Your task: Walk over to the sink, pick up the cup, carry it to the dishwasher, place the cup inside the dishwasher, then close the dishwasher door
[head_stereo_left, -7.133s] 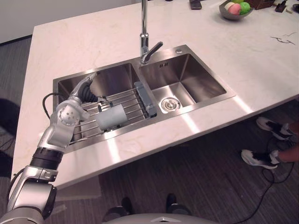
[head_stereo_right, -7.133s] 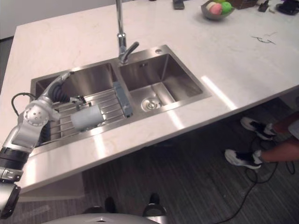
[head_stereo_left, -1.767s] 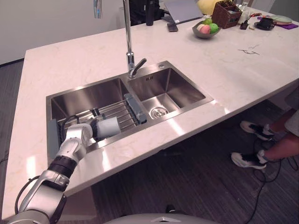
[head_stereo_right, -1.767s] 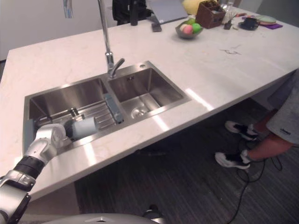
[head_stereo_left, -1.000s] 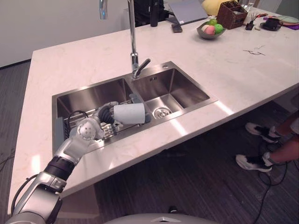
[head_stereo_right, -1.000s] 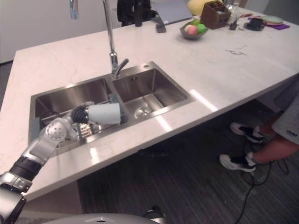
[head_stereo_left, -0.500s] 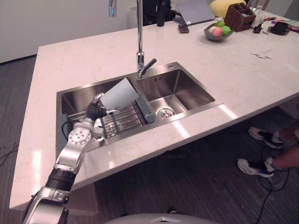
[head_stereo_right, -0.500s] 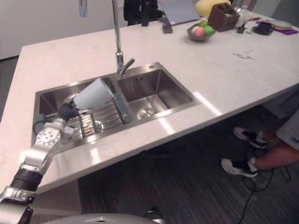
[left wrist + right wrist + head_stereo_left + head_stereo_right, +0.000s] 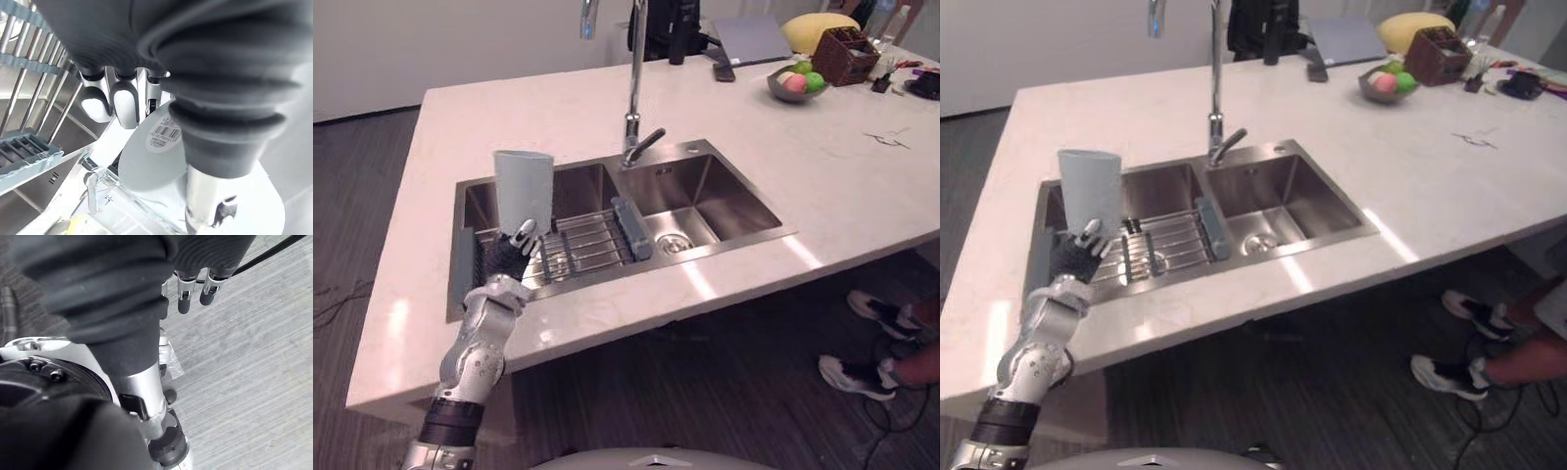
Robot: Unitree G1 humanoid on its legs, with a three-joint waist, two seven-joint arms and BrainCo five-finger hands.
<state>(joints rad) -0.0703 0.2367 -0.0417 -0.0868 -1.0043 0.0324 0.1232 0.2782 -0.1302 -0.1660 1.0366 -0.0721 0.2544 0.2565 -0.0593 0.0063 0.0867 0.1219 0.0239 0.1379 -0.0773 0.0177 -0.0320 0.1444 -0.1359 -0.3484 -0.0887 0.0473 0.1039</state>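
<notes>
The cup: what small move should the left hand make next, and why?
Probably draw the cup back past the near edge of the counter: the left hand grips it upright, clear above the sink rack, so it seems ready to carry.

Your pale grey-blue tapered cup (image 9: 524, 188) looks like smooth matt plastic, and there is a white paper barcode sticker (image 9: 164, 134) on its base. The left hand (image 9: 509, 257) wears a dark ribbed cover, matt and rubbery, and its fingers have a silver metallic sheen. The double-basin sink (image 9: 736, 238) is brushed stainless steel, softly reflective. Its rack of thin rods (image 9: 592, 240) and the tall tap (image 9: 634, 98) are shinier metal. The white veined stone table (image 9: 538, 108) is polished and shows patches of glare. The dark floor (image 9: 724, 392) looks like matt wood-grain planks.
</notes>
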